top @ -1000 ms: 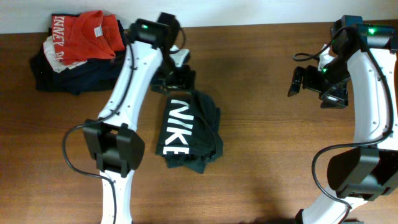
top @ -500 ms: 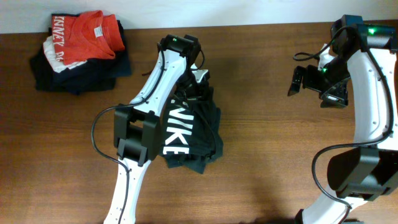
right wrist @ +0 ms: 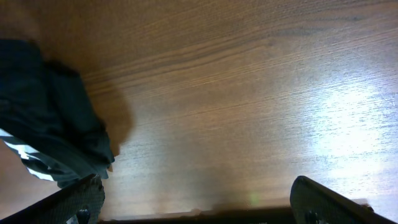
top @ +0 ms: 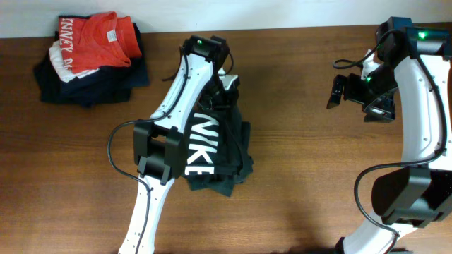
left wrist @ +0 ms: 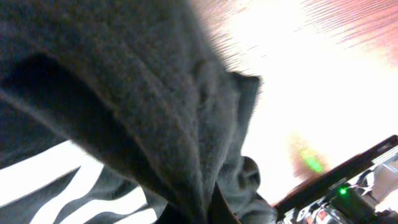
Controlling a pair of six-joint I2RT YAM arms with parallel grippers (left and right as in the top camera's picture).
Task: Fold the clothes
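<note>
There is one black T-shirt (top: 224, 152) here, and it lies about in the middle of the table (top: 304, 176). It is soft and crumpled, not flat. It has four big white letters (top: 200, 144) on it, running down its left part in the view from above. There are two robot arms, both white with black parts. The left arm (top: 173, 88) reaches over the shirt from the near edge of the table to the shirt's far edge. The left gripper (top: 220, 92) is closed on the cloth there, and the shirt is bunched up to a point at it. In the left wrist view dark cloth fills the left and middle of the picture, very close, with a bit of white letter at the bottom. The right arm (top: 424, 99) stands on the other side, well apart from the shirt. The right gripper (top: 337, 93) is wide open and holds nothing; it hangs over bare wood. In the right wrist view its two dark fingers (right wrist: 78, 198) stand far apart, and the shirt shows at the left edge. There is one pile of other clothes in the far left corner. On top of it is one red-orange shirt (top: 99, 39) with white letters, and under that are dark navy clothes (top: 85, 88), but I cannot count those. The table is brown wood with fine lines, and light shines on it in spots. Behind the table runs a pale wall (top: 282, 13). Each arm shows one small green light.
</note>
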